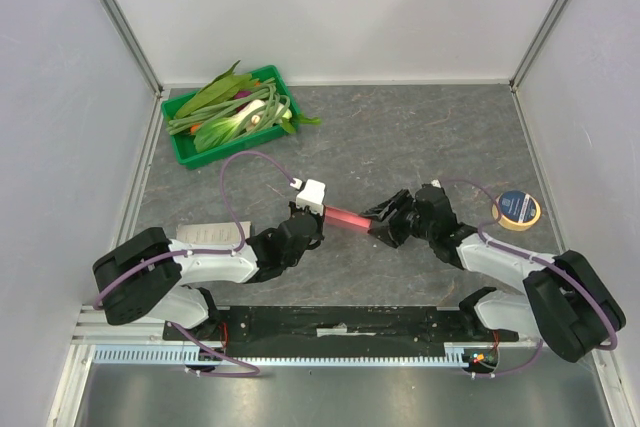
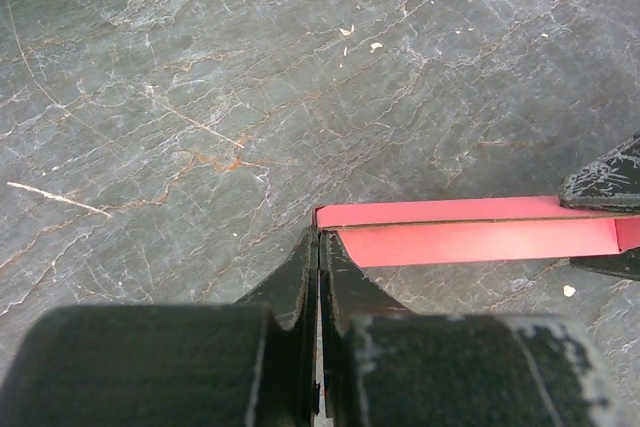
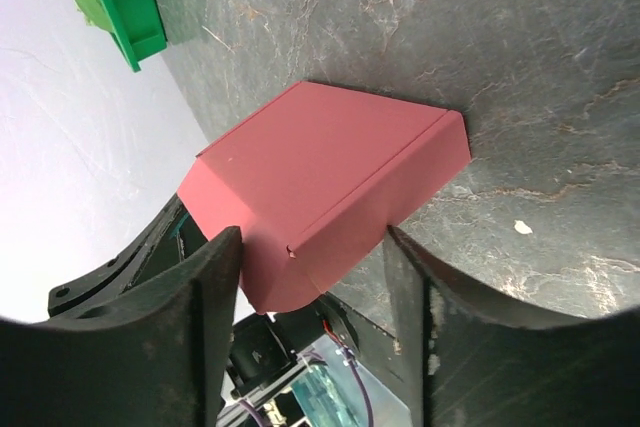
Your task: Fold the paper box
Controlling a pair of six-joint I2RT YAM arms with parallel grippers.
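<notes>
At desk [image 1: 400, 137] centre, between both arms: 1 paper box [image 1: 345, 216], pink-red, part-folded into an opened-up sleeve with crisp creases, its long axis running 9 to 3 o'clock. Its 9 o'clock edge is being pinched tight by the left fingers [image 2: 295, 282]. The right fingers [image 3: 200, 327] are straddling the 3 o'clock flap, apparently gripping it. Judged purpose: 1 end is being anchored while the other is being bent.

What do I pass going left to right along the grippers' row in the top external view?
white booklet → left gripper → paper box → right gripper → tape roll
</notes>
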